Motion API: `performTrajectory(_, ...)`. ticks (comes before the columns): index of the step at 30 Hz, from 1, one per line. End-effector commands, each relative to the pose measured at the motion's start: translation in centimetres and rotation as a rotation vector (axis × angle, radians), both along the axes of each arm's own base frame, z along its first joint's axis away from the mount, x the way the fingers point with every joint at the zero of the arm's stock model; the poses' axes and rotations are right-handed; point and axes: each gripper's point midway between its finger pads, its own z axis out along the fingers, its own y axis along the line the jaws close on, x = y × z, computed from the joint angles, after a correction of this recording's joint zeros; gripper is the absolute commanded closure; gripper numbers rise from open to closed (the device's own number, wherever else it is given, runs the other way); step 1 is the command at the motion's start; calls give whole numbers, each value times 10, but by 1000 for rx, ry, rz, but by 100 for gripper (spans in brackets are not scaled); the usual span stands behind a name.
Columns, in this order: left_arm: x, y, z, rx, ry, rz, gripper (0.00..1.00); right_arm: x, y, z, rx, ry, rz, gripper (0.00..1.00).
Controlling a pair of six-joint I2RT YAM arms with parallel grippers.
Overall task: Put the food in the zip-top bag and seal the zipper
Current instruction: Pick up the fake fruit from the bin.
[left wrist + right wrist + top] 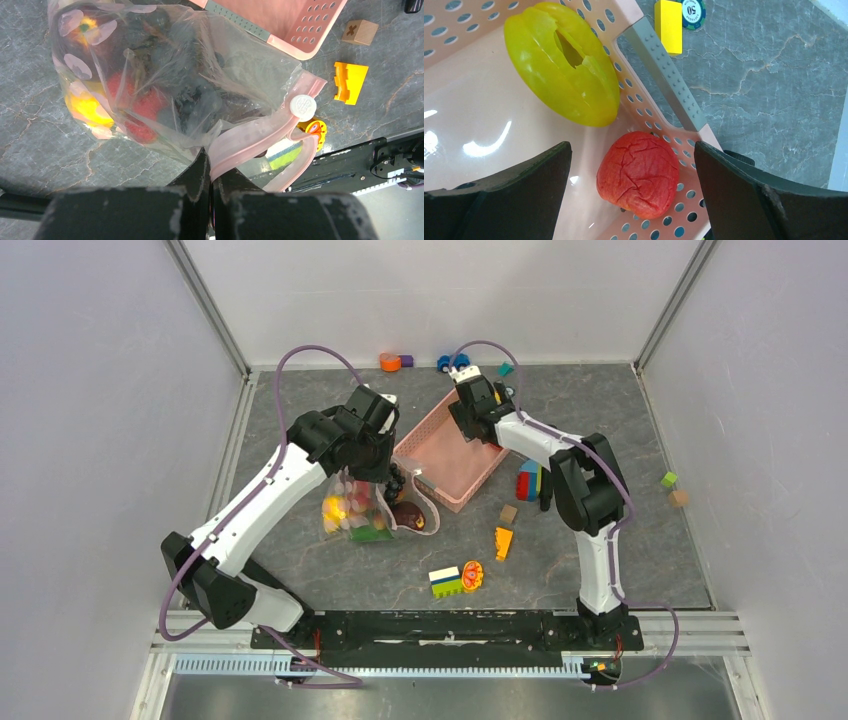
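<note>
**A:** Where is the clear, soft plastic zip-top bag (352, 515)?

**B:** It is on the grey marbled table (640, 400), at about seven o'clock from the pink plastic lattice basket (450, 465). It bulges with toy food: a yellow-orange citrus (87, 107), red strawberries (142, 107) and dark berries (200, 100).

**A:** And the left gripper (211, 167)?

**B:** Its jaws are pressed together, pinching the pale pink zipper strip (260, 132) at the bag's mouth. The round white slider (304, 106) sits on the strip at two o'clock from the pinch.

**A:** The right gripper (631, 150)?

**B:** Its fingers are spread wide, low inside the basket. A red, crackle-skinned ball-like fruit (639, 172) lies between them against the perforated wall, clear of both fingers. A ridged yellow fruit (564, 65) lies at eleven o'clock from it, also in the basket.

**A:** Anything past the rim?

**B:** A yellow block (669, 25) lies on the table at twelve o'clock, just beside a green chip (692, 12).
</note>
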Motion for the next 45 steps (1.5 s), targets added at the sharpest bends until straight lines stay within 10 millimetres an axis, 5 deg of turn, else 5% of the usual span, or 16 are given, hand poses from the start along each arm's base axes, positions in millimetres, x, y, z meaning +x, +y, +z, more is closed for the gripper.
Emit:
performTrajectory(1, 5, -1, 10, -21, -48, -32, 98, -1, -3, 17, 2, 22, -56, 2)
performTrajectory(21, 7, 0, 6, -10, -44, -28, 98, -6, 8, -5, 44, 126, -74, 4)
performTrajectory(33, 6, 2, 10, -17, -54, -24, 98, 0, -8, -17, -39, 119, -133, 6)
performTrajectory(38, 5, 1, 11, -24, -54, -26, 98, 2, -7, -18, -30, 131, -128, 19)
performTrajectory(45, 4, 1, 14, -32, -58, -26, 98, -1, 0, 1, 20, 119, -88, 49)
